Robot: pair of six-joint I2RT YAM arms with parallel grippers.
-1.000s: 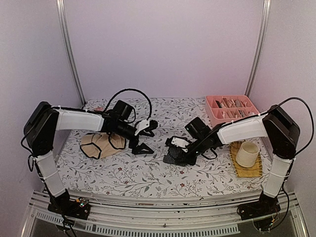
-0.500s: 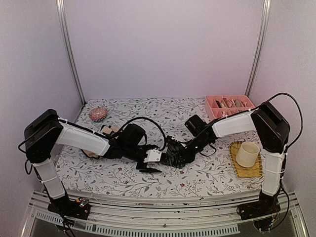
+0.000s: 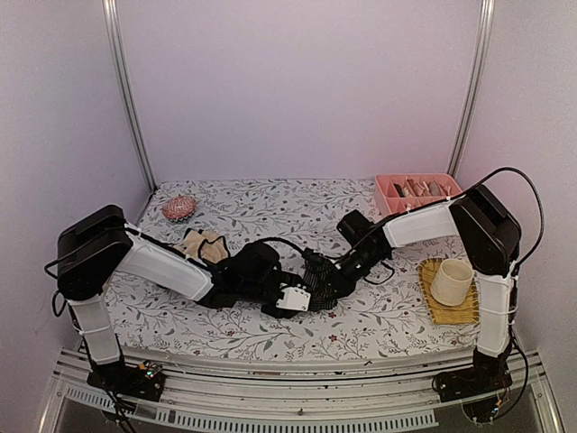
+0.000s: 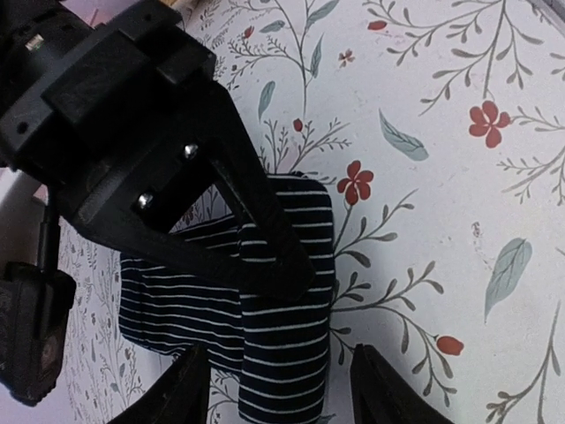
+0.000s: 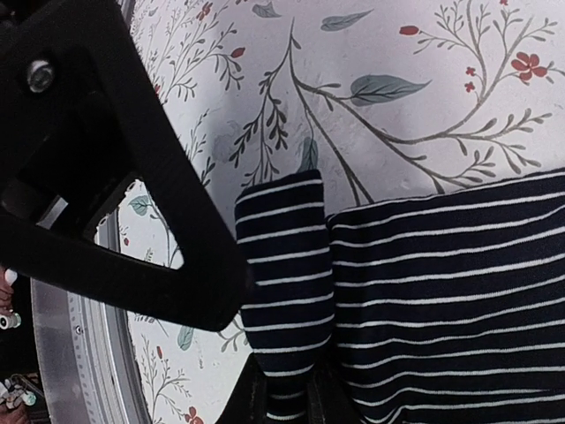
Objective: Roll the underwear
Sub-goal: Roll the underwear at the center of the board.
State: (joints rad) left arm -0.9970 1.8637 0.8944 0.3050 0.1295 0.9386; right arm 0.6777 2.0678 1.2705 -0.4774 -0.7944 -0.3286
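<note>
left jaws now around navy underwear (image 4: 287, 353)

Soft, even light fills the overhead view, pinkish on the walls (image 3: 297, 90), with only faint shadows under the left arm (image 3: 171, 266) on the flowered table (image 3: 225, 325). In the left wrist view the fingertips (image 4: 187, 393) at the bottom edge look blurry, while the navy underwear (image 4: 282, 353) shows crisp stripes. The right wrist view has a grey shadow just above it.
</note>
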